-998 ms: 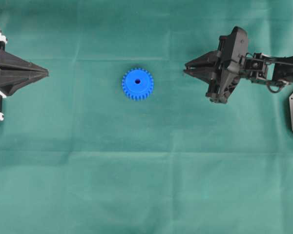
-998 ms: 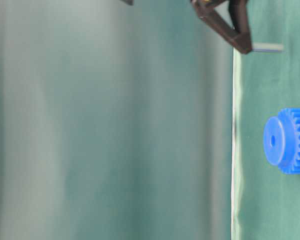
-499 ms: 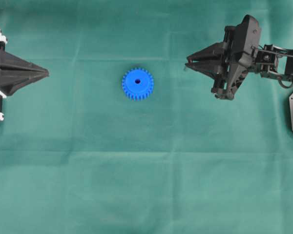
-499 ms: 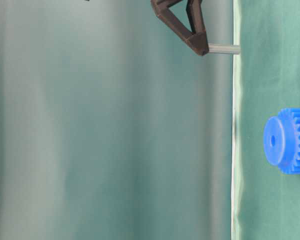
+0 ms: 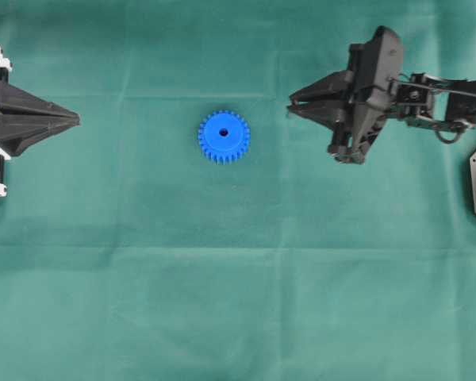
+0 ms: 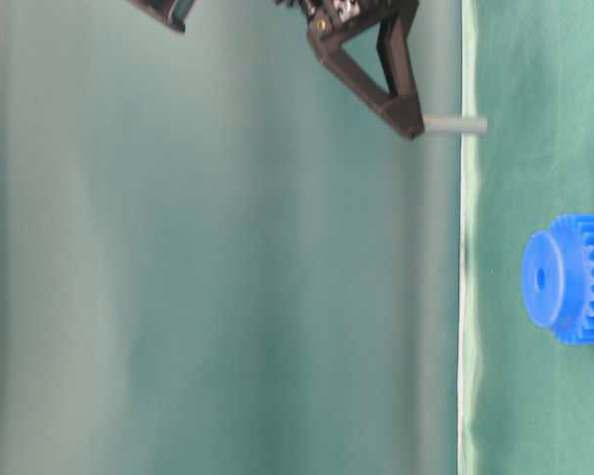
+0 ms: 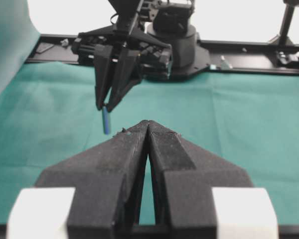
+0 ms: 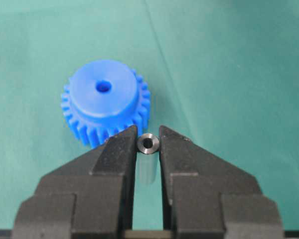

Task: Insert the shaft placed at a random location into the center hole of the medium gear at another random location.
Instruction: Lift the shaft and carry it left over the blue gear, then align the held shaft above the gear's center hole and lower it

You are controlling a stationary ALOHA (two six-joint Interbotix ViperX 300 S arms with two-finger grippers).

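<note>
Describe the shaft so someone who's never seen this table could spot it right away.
Start at the green cloth and the blue medium gear on it. Right of the gear in the overhead view hangs the right gripper. Pinched between its black fingers is the shaft: a small silvery-grey pin, the only metal piece, clear of the cloth.

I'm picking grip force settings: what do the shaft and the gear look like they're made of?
The shaft looks like metal: silvery-grey, with a shiny ring at its end, held in the right hand. The medium gear looks like plastic: uniform bright blue, smooth matte hub, moulded-looking teeth.
</note>
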